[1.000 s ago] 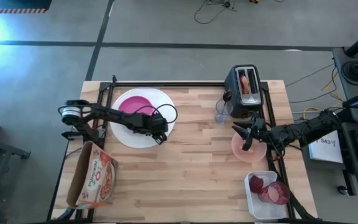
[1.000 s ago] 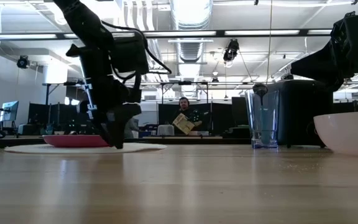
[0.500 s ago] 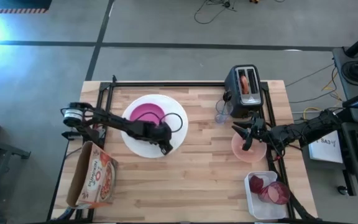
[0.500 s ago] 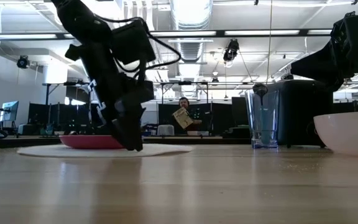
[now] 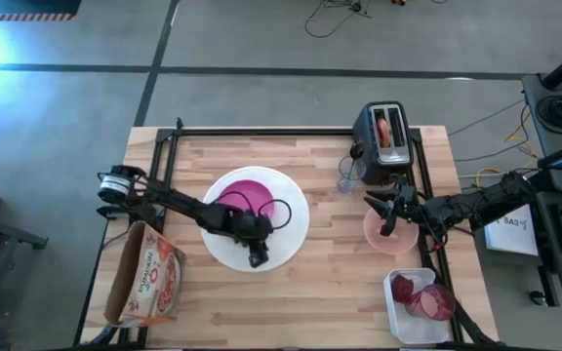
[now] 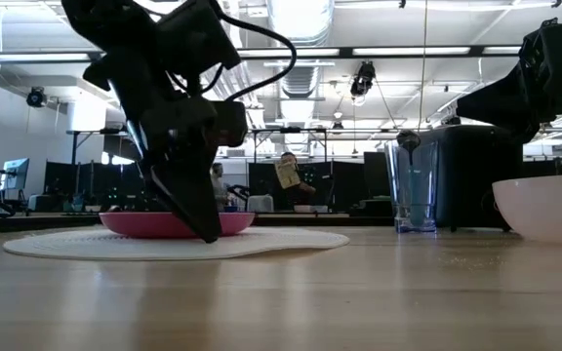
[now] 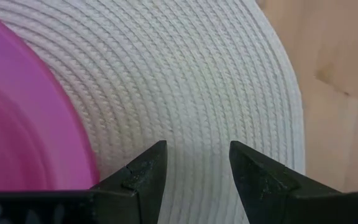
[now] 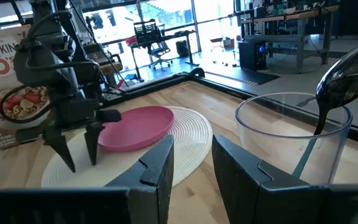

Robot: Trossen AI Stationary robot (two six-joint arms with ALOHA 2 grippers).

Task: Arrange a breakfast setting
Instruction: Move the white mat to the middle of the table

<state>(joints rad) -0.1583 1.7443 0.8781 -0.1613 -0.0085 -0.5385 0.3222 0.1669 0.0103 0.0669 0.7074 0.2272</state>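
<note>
Left pincer (image 5: 256, 257), fingers spread with only woven surface between them, stands tips-down on the near rim of the white woven round mat (image 5: 296, 229), well to the left of the toaster (image 5: 386, 144) and nearer the front of the worktop (image 5: 330, 283). It presses on the mat and clamps nothing.

Items, left to right:
- **Cereal box (image 5: 149, 278):** lies at the worktop's left front corner, far left of the toaster.
- **Magenta plate (image 5: 247, 190):** rests on the mat, off-centre toward the side away from the pincer.
- **Clear glass (image 5: 347, 182):** stands just left of the toaster, with the teal-handled spoon (image 8: 337, 74) upright inside it.
- **Toaster:** an orange-brown item (image 5: 385, 130) shows in one slot; whether it is the bagel cannot be told.
- **Peach bowl (image 5: 403, 239):** sits in front of the toaster.
- **Right pincer (image 5: 388, 219):** hangs over the bowl's left rim, fingers apart and gripping nothing.
- **Clear tray (image 5: 394, 327):** farther to the front and slightly right of the toaster, holds the dark-red fruit (image 5: 427, 300).

Progress, as a judgement: early to middle. Mat and plate are stacked. Bowl, glass, spoon, fruit and the toaster's content stand grouped around the toaster, apart from the mat, and appear not yet brought to the setting. No other tumbler can be made out.
</note>
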